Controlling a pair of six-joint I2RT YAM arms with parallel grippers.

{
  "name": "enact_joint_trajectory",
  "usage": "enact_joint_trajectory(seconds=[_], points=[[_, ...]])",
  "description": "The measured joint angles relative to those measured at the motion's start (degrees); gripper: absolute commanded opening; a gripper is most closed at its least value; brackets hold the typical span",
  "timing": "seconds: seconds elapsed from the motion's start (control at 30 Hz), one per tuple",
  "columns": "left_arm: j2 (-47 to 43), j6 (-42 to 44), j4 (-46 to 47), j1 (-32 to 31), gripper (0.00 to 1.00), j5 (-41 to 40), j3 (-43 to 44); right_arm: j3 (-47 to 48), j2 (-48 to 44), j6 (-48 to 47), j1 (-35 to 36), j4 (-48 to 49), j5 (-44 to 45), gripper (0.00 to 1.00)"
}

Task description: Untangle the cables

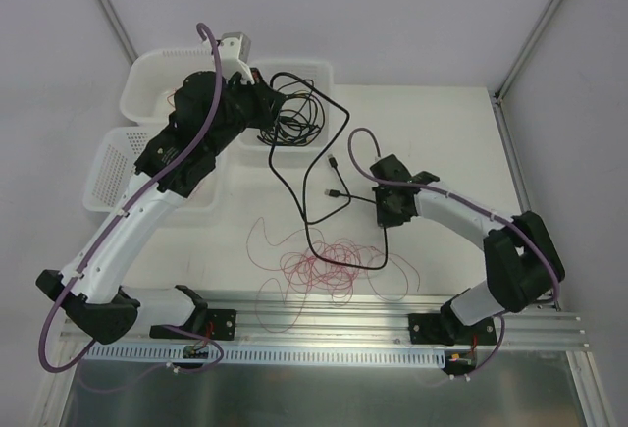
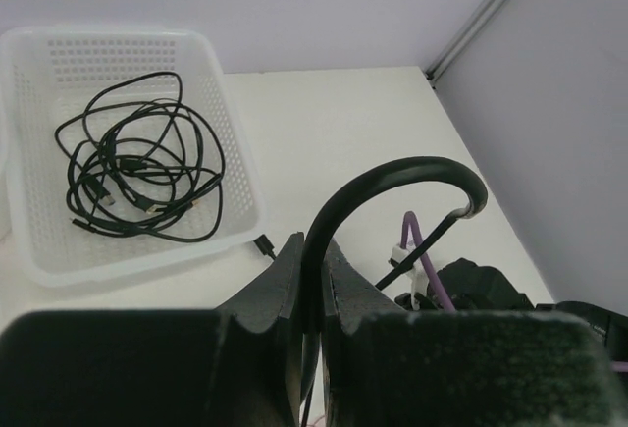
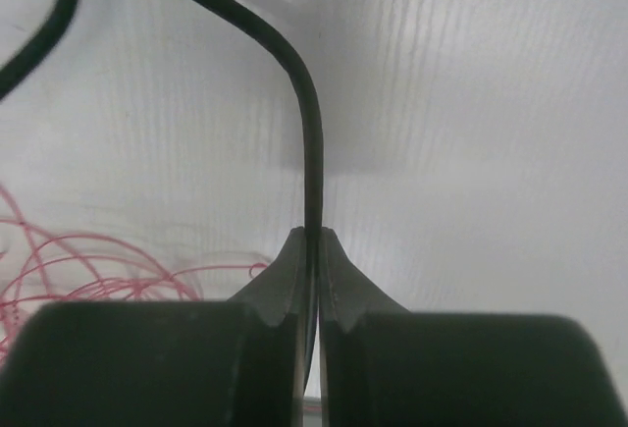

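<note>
A coil of black cables (image 2: 137,167) is contained in a white basket (image 2: 235,162); red wires (image 1: 324,260) are spread on the surface (image 1: 432,133). The outstretched left gripper (image 2: 312,250) is clamped on an arching black cable (image 2: 402,167), the low right gripper (image 3: 312,236) on the same black cable (image 3: 312,152).

The tabletop (image 1: 432,133) was seen as a matt white sheet, finely ribbed in the right wrist view. The basket (image 2: 118,54) was made of white perforated plastic with a slight sheen. The black cable (image 3: 313,152) was covered in a smooth, rubbery jacket on which a soft highlight was caught; the red wires (image 1: 319,265) were thin and smooth. The left gripper (image 2: 312,250) and the right gripper (image 3: 312,239) were moulded in matt black, faintly grainy plastic. The rail (image 1: 324,329) at the near edge was brushed bare metal.
</note>
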Motion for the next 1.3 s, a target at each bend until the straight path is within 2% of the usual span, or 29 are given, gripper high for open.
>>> enact_joint_trajectory(seconds=[0.1, 0.27, 0.5, 0.67, 0.83, 1.0, 1.3], points=[[0.5, -0.1, -0.3, 0.0, 0.0, 2.6, 3.0, 4.4, -5.1, -1.7, 0.0, -5.2, 1.2, 0.01], [4.0, -0.6, 0.0, 0.0, 0.0, 7.4, 14.2, 18.9, -11.9, -5.0, 0.0, -9.5, 1.7, 0.01], [9.9, 0.1, 0.8, 0.0, 0.0, 8.7, 28.7, 31.9, -13.6, -7.3, -1.8, -10.7, -1.0, 0.01], [12.9, 2.0, 1.2, 0.0, 0.0, 7.5, 34.5, 41.7, -7.6, -7.8, -3.3, -10.3, -4.2, 0.0], [15.5, 5.9, 1.5, 0.7, 0.0, 2.9, 35.2, 49.3, -0.7, -7.8, -3.8, -8.5, -7.6, 0.01], [20.7, 9.5, 2.1, 2.9, 0.0, -1.1, 34.7, 50.8, 6.8, -7.5, -4.3, -1.6, -11.3, 0.01], [33.9, 14.1, 4.4, 7.8, 0.0, -5.9, 33.4, 55.2, 27.1, -5.5, -4.6, 15.0, -15.7, 0.01]])
